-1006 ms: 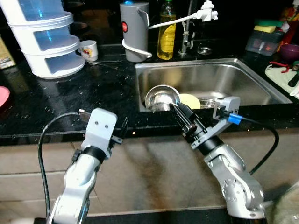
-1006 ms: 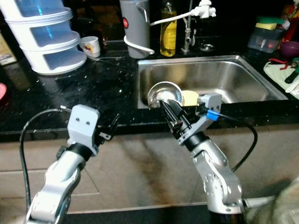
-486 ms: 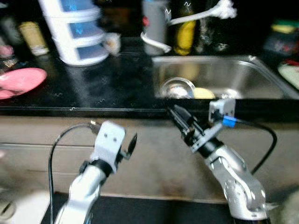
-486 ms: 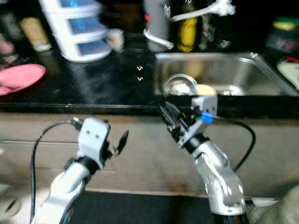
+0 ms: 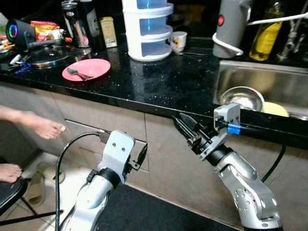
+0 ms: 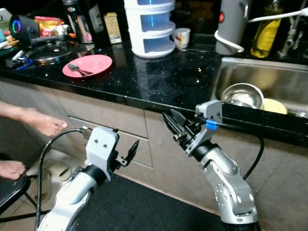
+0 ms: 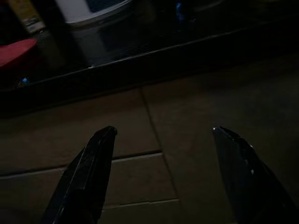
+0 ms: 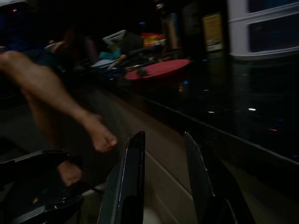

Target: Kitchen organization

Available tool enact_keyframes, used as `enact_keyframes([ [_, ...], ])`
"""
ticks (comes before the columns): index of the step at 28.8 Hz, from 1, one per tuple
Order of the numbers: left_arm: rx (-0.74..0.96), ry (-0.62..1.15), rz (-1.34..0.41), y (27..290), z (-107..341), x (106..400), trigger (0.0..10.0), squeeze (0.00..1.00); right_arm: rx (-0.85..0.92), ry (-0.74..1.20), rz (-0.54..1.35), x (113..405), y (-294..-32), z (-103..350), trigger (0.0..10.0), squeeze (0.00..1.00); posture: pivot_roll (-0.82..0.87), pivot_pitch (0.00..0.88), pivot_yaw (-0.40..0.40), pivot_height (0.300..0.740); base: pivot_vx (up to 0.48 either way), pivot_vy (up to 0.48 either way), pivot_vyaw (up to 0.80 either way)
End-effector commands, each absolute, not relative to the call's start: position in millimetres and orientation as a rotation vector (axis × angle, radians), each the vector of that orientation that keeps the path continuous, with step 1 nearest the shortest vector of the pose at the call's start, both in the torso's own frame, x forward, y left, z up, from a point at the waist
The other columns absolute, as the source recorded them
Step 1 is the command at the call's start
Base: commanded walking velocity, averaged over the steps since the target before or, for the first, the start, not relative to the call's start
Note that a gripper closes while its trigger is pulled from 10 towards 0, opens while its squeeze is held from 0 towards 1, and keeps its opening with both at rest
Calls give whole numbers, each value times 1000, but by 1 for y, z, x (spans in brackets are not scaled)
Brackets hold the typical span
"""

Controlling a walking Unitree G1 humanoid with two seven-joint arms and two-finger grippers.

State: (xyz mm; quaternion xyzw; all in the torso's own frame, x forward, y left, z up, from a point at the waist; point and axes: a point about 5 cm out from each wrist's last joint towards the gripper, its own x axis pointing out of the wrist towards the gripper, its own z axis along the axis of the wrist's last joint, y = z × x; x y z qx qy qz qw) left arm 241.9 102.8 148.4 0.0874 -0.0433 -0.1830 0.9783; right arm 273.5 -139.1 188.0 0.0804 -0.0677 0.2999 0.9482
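Both grippers hang in front of the beige cabinet fronts, below the edge of the speckled black stone counter, and neither holds or touches anything. The left gripper has its two long black fingers spread wide apart, with bare cabinet panel between them. The right gripper has its fingers a narrow gap apart, tips just under the counter's lip.

On the counter a flat round pink plate carries a metal spoon; near it stand a white three-tier plastic container with blue drawers and a small white mug. In the stainless steel sink lie a shiny steel bowl and, just beside it, a pale yellow plate, perhaps a lid. A person's bare foot reaches toward the cabinets.
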Motion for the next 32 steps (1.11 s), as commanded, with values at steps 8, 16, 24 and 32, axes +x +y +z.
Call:
enact_keyframes([
  [8, 197, -78, -378, 103, 145, 244, 10000, 0, 159, -134, 657, 272, -133, 185, 10000, 0, -45, 0, 17, 740, 0, 0, 793],
  [16, 198, -85, -383, 101, 146, 243, 10000, 0, 156, -133, 681, 271, -132, 186, 10000, 0, -44, 0, 12, 740, 0, 0, 793],
  [24, 197, -89, -381, 101, 147, 244, 10000, 0, 152, -137, 691, 272, -132, 186, 10000, 0, -44, 0, 12, 740, 0, 0, 794],
  [32, 198, -92, -385, 101, 147, 245, 10000, 0, 146, -144, 685, 273, -132, 187, 10000, 0, -46, 0, 17, 740, 0, 0, 792],
])
